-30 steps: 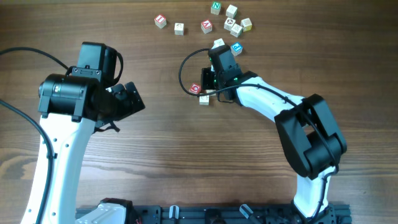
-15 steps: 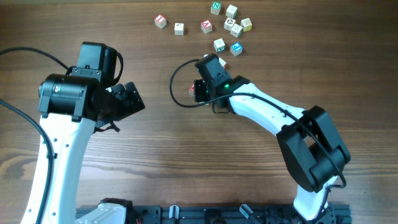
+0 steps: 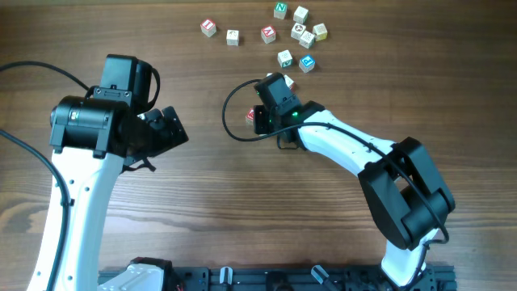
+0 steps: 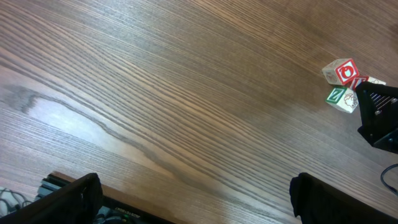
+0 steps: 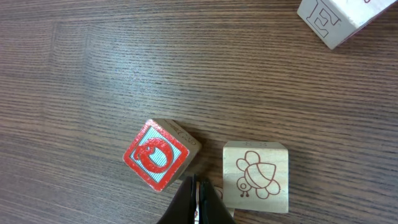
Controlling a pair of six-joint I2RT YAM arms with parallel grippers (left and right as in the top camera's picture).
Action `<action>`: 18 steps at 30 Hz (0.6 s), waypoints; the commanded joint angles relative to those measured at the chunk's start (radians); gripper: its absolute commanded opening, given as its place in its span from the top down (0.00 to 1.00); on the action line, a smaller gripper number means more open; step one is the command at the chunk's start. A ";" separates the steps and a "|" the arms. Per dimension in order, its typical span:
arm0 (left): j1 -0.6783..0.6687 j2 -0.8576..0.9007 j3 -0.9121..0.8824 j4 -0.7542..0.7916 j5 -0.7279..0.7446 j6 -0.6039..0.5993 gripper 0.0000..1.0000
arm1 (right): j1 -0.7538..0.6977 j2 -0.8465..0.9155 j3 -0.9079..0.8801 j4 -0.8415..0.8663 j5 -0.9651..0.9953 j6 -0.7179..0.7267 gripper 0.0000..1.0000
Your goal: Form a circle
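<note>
Overhead: your left jaws stand released and spread wide over bare surface [image 3: 242,202], well apart from every cube; your right jaws are clenched on nothing, tucked under the wrist housing; the circle [image 3: 251,115] is only a small cluster, sitting right at those clenched tips, with one red face peeking out beside them; a looser scatter of cubes [image 3: 300,32] lies well beyond the right jaws.

Left wrist: the two fingers [image 4: 68,199] frame the bottom corners with nothing but wood grain between them; the cluster lies far ahead and to the right of them; you see the red-faced cube [image 4: 342,70], a green-faced cube [image 4: 339,98] just beside it, and a third half hidden behind; the right arm [image 4: 379,115] is close against them.

Right wrist: the shut fingertips [image 5: 186,208] point into the gap between two cubes; the red-faced cube sits just ahead to their left, tilted; a turtle cube [image 5: 256,177] sits just ahead to their right; you cannot tell whether either touches the tips; a pale E cube [image 5: 339,18] lies well ahead to the right.
</note>
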 commanded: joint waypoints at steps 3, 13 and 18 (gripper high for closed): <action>0.000 -0.006 0.003 0.000 -0.017 -0.017 0.00 | 0.012 0.010 -0.010 -0.039 -0.010 0.016 0.95; 0.000 -0.006 0.003 0.000 -0.017 -0.017 0.00 | 0.058 -0.026 -0.010 -0.104 -0.013 0.014 0.95; 0.000 -0.006 0.003 0.000 -0.017 -0.017 0.00 | 0.057 -0.140 -0.010 -0.090 0.093 0.050 0.95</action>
